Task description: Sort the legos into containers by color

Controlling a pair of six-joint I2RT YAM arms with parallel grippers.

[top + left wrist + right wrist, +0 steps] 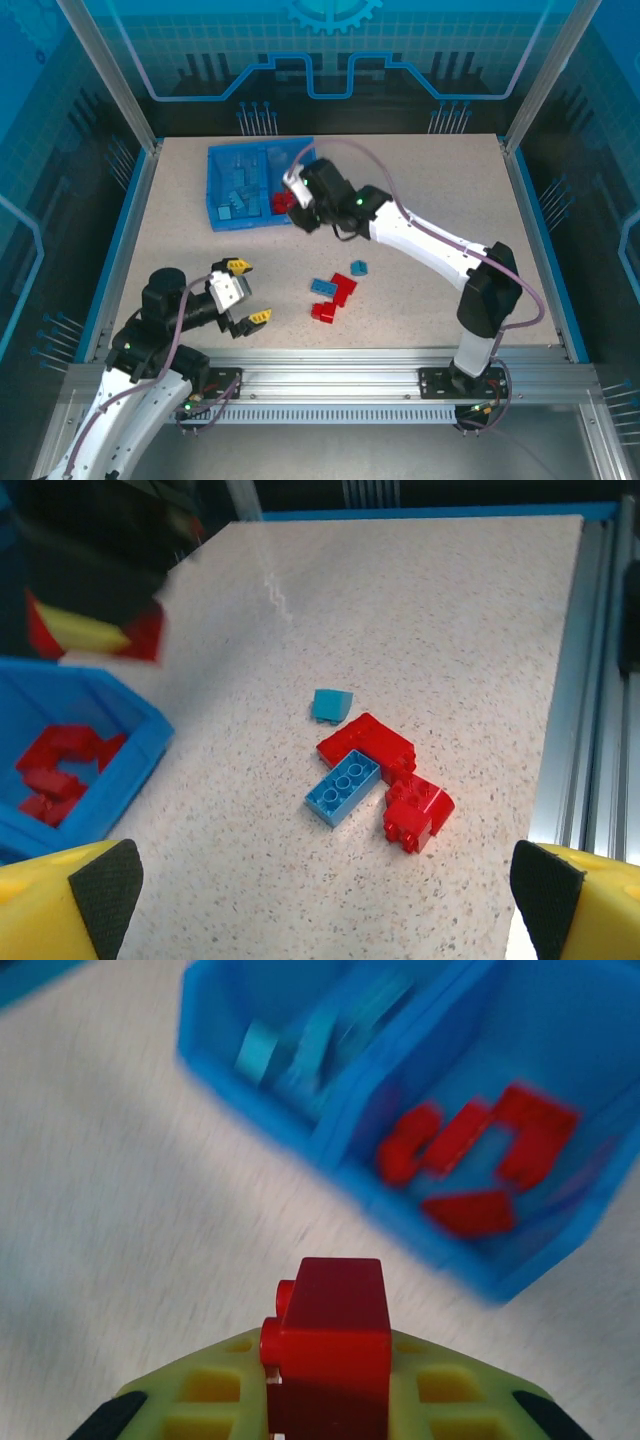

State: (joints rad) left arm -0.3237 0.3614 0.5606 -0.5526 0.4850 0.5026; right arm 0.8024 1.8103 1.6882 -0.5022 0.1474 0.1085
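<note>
Blue tray [213, 190], top external view: light blue bricks [238, 195] lie in its left compartment and red in its right, the right gripper [300, 208] at its near right corner, loose legos [335, 290] well apart. Left wrist view: left gripper [325, 895] gaping, empty, facing those strays. Right wrist view: red brick [330, 1345], studded, pinched in clenched fingers, apparently bound for the red compartment.

Bare table [170, 235] left of centre — brick cluster [340, 290], tray [212, 190] as obstacles

Showed a speckled beige counter [430, 190], edged in blue, walled by clear blue panels [320, 60] on metal posts [105, 70], evenly lit.
</note>
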